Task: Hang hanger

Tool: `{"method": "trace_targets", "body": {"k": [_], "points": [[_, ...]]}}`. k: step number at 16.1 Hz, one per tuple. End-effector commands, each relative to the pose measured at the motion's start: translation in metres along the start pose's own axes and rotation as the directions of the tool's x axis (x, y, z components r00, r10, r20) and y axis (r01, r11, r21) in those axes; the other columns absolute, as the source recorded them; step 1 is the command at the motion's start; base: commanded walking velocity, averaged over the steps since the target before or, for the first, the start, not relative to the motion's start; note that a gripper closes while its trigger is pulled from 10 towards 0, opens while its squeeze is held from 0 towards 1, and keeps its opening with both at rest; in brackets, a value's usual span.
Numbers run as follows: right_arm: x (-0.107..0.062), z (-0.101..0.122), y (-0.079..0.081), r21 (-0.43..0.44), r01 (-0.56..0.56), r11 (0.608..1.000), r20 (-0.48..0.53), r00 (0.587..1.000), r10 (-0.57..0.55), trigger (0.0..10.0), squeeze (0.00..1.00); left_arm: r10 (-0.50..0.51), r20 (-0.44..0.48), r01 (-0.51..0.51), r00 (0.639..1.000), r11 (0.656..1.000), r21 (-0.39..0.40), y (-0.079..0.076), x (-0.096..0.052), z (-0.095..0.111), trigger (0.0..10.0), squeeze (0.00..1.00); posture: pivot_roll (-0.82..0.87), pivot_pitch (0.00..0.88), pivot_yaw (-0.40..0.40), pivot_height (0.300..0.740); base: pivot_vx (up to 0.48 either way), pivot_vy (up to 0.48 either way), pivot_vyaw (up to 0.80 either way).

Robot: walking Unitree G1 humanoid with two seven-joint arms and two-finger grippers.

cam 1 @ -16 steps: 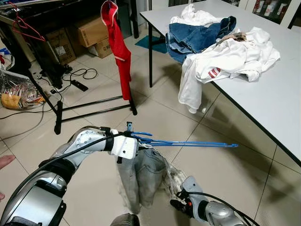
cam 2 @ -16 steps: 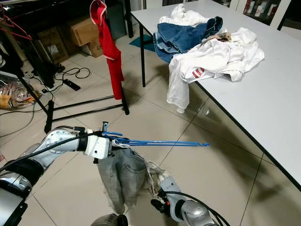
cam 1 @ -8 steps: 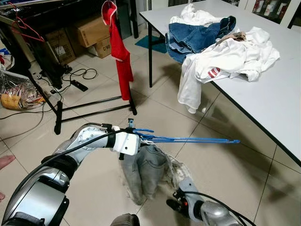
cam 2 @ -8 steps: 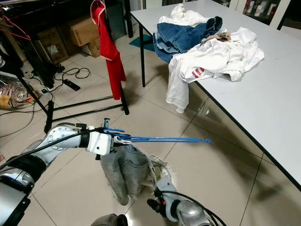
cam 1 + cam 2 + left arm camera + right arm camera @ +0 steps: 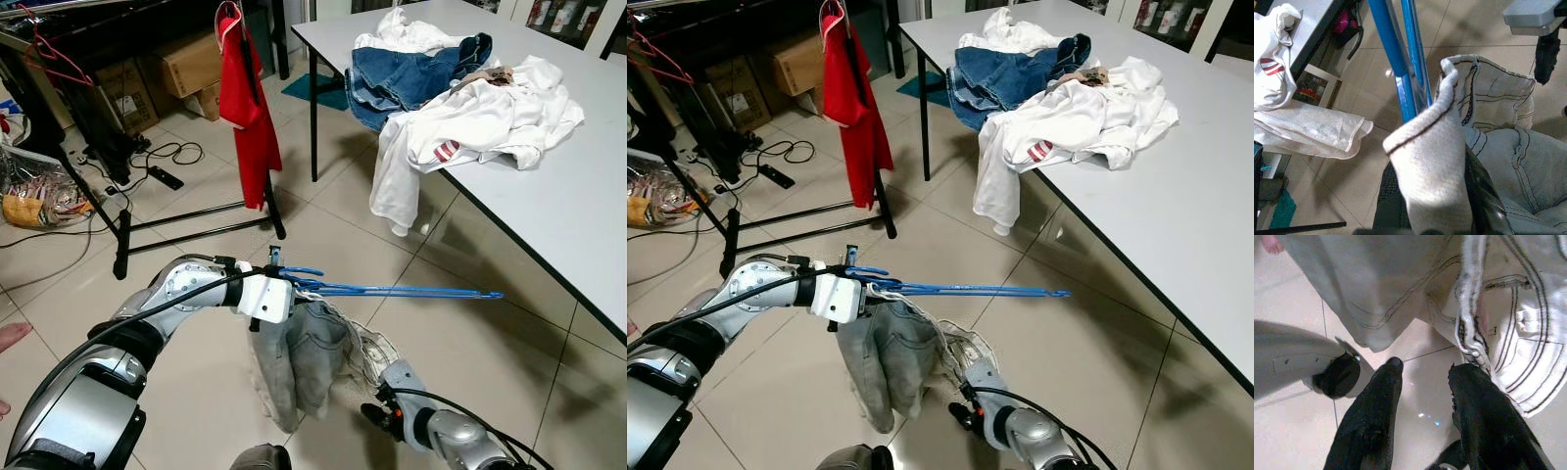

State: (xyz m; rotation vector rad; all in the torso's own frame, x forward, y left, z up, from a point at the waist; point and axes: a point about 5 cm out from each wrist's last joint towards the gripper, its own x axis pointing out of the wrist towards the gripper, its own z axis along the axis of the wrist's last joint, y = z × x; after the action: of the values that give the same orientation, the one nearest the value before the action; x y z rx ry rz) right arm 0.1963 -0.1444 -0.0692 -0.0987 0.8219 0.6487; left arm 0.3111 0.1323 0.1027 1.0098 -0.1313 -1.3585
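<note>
My left gripper (image 5: 286,287) is shut on the hook end of a blue hanger (image 5: 392,291), which it holds level above the tiled floor, pointing toward the table. Grey jeans (image 5: 304,357) hang from the hanger close to the gripper. In the left wrist view the jeans' waistband (image 5: 1435,161) covers the fingers beside the blue hanger's bars (image 5: 1400,73). My right gripper (image 5: 1426,367) is open low down beside the jeans' waistband, holding nothing; it is also seen near the floor (image 5: 377,413). The black clothes rack (image 5: 196,220) stands ahead on the left.
A red garment (image 5: 245,108) hangs on the rack, with a red hanger (image 5: 54,59) farther left. The white table (image 5: 549,196) on the right carries a white shirt (image 5: 470,117) and blue jeans (image 5: 411,73). Cardboard boxes (image 5: 186,64) and cables (image 5: 162,157) lie behind the rack.
The red garment on the rack has swung and turned broader. My left gripper with the hanger rose slightly, the jeans swayed, and my right gripper shifted a little to the right.
</note>
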Motion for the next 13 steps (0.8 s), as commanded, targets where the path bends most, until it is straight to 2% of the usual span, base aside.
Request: {"method": "trace_targets", "body": {"k": [1, 4, 9, 13], "points": [[-0.005, 0.006, -0.009, 0.04, 0.022, 0.999, 0.062, 0.998, -0.024, 10.0, 0.0, 0.024, 0.008, -0.024, 1.0, 0.999, 0.026, 0.006, -0.003, 0.002, 0.0, 0.0, 0.02, 0.0, 0.096, 0.74, 0.0, 0.0, 0.0], [-0.011, 0.002, -0.019, 0.05, 0.064, 0.997, 0.058, 0.996, -0.067, 10.0, 0.0, 0.02, 0.005, -0.02, 1.0, 1.0, 0.021, 0.005, -0.001, 0.001, 0.0, 0.0, 0.02, 0.0, 0.097, 0.74, 0.0, 0.0, 0.0], [-0.003, 0.005, -0.006, 0.053, 0.015, 0.998, 0.066, 0.998, -0.018, 10.0, 0.0, 0.022, 0.001, -0.022, 1.0, 1.0, 0.019, 0.006, 0.0, 0.001, 0.0, 0.0, 0.02, 0.0, 0.098, 0.74, 0.0, 0.0, 0.0], [-0.001, 0.006, -0.002, 0.046, -0.009, 0.999, 0.064, 0.998, 0.006, 10.0, 0.0, 0.028, -0.005, -0.028, 1.0, 0.999, 0.021, 0.007, -0.003, 0.0, 0.0, 0.0, 0.02, 0.0, 0.098, 0.74, 0.0, 0.0, 0.0]]}}
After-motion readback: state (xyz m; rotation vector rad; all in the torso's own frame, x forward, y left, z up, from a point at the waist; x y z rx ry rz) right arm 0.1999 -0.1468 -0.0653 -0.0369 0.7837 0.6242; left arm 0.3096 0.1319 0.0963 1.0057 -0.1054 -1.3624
